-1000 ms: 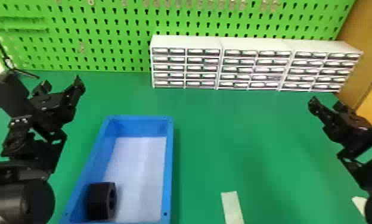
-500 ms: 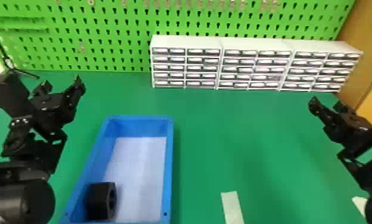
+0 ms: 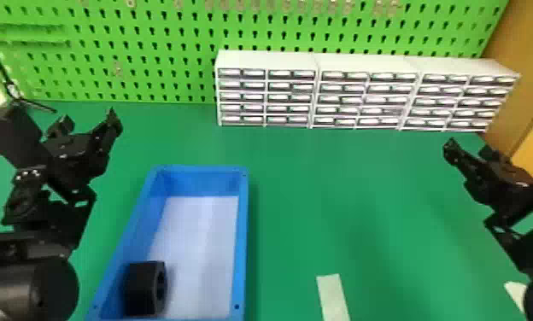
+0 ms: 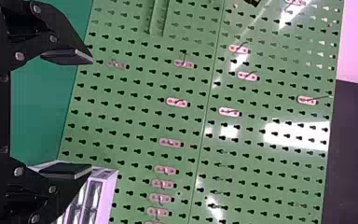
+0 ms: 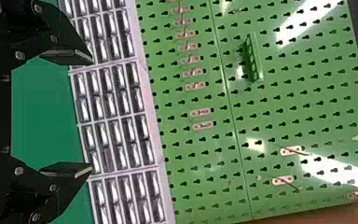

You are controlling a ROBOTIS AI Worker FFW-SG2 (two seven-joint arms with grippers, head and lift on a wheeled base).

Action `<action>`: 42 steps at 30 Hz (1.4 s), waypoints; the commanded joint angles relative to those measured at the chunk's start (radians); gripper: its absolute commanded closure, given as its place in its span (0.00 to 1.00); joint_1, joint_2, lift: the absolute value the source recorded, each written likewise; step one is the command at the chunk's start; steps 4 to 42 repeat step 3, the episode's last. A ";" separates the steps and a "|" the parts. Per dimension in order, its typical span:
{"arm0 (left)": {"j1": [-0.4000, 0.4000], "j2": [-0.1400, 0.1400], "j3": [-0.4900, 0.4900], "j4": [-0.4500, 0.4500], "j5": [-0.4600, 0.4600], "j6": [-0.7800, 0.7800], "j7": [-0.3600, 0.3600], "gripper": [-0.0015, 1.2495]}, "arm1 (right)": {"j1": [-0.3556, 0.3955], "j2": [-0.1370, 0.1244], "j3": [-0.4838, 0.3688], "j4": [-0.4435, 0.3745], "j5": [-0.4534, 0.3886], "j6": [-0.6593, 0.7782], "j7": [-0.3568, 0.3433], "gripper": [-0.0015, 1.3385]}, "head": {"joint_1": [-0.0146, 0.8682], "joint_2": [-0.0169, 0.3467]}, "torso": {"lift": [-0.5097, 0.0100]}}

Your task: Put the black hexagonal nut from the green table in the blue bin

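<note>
So the black hexagonal nut is tucked into the near left corner of the blue bin on the worktop. Left claw and right claw are both spread wide apart.

The nut sits in the bin, near left — drawers stand behind, pegboard beyond them.

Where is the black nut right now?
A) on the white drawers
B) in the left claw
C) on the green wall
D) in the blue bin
D, because the black nut sits inside the blue bin, at the end nearest the robot.
</note>
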 commanded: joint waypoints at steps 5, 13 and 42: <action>0.000 0.000 -0.001 0.000 0.000 0.000 0.000 0.35 | 0.000 0.001 -0.002 0.000 0.000 -0.001 0.000 0.34 | 0.80 0.07 | 0.79; 0.000 0.000 -0.001 0.000 0.000 0.000 0.000 0.35 | 0.000 0.001 -0.002 0.000 0.000 -0.001 0.000 0.34 | 0.80 0.07 | 0.79; 0.000 0.000 -0.001 0.000 0.000 0.000 0.000 0.35 | 0.000 0.001 -0.002 0.000 0.000 -0.001 0.000 0.34 | 0.80 0.07 | 0.79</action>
